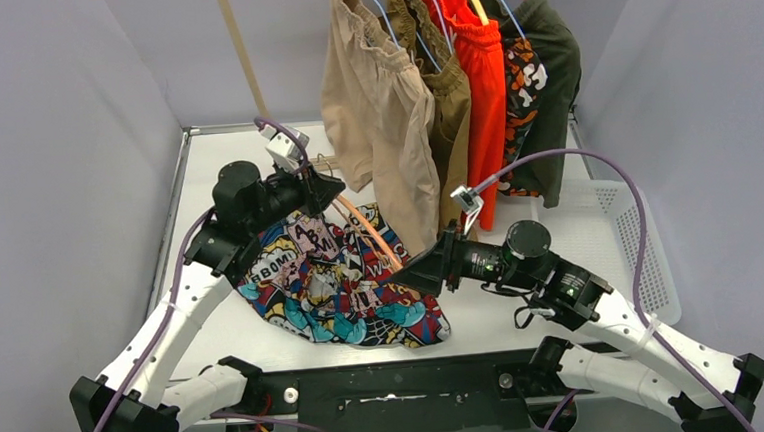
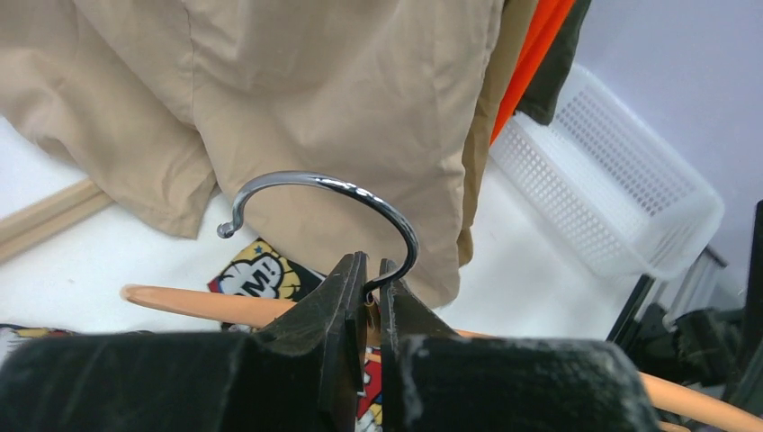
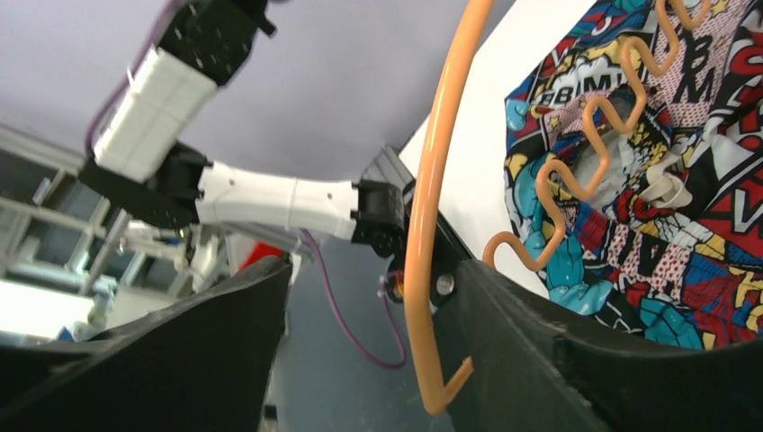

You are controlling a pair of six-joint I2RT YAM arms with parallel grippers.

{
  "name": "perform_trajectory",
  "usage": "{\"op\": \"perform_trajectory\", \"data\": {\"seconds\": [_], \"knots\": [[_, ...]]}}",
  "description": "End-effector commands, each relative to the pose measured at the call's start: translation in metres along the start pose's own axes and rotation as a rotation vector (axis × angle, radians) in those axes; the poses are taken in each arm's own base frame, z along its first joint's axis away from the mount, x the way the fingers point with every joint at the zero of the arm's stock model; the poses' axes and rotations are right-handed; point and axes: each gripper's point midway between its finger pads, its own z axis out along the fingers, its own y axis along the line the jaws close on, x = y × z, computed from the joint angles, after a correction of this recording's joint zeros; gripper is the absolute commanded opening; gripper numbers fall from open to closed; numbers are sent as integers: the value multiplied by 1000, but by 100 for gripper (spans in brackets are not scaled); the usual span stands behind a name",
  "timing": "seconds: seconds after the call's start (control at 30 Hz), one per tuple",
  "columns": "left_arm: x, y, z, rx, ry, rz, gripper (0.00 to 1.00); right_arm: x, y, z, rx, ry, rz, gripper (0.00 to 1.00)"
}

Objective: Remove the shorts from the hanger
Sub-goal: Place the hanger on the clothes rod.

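The multicolour comic-print shorts [image 1: 342, 284] lie heaped on the table between the arms. An orange hanger [image 1: 371, 234] is held up above them, its wavy bar [image 3: 585, 171] over the cloth. My left gripper [image 1: 328, 191] is shut on the neck of the hanger's metal hook [image 2: 324, 184], just above the orange bar [image 2: 189, 304]. My right gripper [image 1: 403, 270] stands open around the hanger's lower corner [image 3: 423, 270]. That corner sits close to the right finger [image 3: 558, 360], with a wide gap to the left one. Whether the shorts [image 3: 666, 225] still hang on the bar I cannot tell.
Beige [image 1: 381, 106], brown [image 1: 448, 102], orange-red [image 1: 482, 80], camouflage [image 1: 520, 87] and dark green [image 1: 555, 75] shorts hang on hangers at the back. A white mesh basket [image 1: 629, 231] stands at the right. A wooden post [image 1: 243, 54] rises at the back left. Walls enclose the table.
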Motion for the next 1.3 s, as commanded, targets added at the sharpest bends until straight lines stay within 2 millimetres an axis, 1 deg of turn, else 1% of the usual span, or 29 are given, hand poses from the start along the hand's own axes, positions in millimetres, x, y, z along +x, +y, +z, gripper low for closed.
{"op": "perform_trajectory", "data": {"seconds": [0.0,0.13,0.17,0.2,0.27,0.3,0.33,0.43,0.53,0.57,0.63,0.67,0.7,0.87,0.9,1.0,1.07,1.1,1.17,1.23,1.27], "knots": [[-17,-20,-11,84,27,126,0,13,32,3,-158,139,-112,62],[-19,-30,-12,133,57,131,0,17,37,11,-208,161,-119,49],[-19,-30,-12,135,60,136,0,18,38,12,-221,166,-118,47],[-20,-31,-12,138,62,140,0,20,40,13,-236,172,-116,43],[-21,-31,-12,140,68,156,0,24,40,17,-252,194,-107,29],[-20,-31,-13,141,74,163,0,25,41,18,-258,202,-100,23],[-20,-31,-13,142,79,170,0,28,41,20,-264,212,-92,21],[-22,-28,-13,129,79,183,0,34,44,23,-283,223,-82,18],[-23,-29,-12,134,76,184,0,38,43,27,-284,226,-70,17],[-23,-29,-12,135,78,179,0,38,41,28,-279,223,-64,19],[-23,-30,-13,137,77,173,0,36,38,32,-260,206,-51,33],[-24,-30,-13,138,75,171,0,34,36,33,-253,194,-46,33],[-23,-30,-14,136,75,170,0,34,36,34,-259,189,-41,30],[-22,-26,-18,113,49,194,0,36,39,41,-293,205,-16,3],[-25,-20,-19,75,37,196,0,35,39,42,-297,201,-16,0],[-31,-12,-22,13,14,193,0,28,35,48,-270,159,-18,0],[-35,-9,-28,-25,-2,184,21,22,37,51,-274,131,-31,0],[-36,-6,-31,-47,-11,181,35,18,39,52,-280,116,-38,0],[-35,0,-41,-98,-28,174,55,10,43,54,-285,82,-54,0],[-31,4,-51,-132,-46,163,69,1,46,58,-292,53,-67,0],[-31,3,-57,-138,-58,156,73,-2,45,62,-286,44,-68,0]]}}
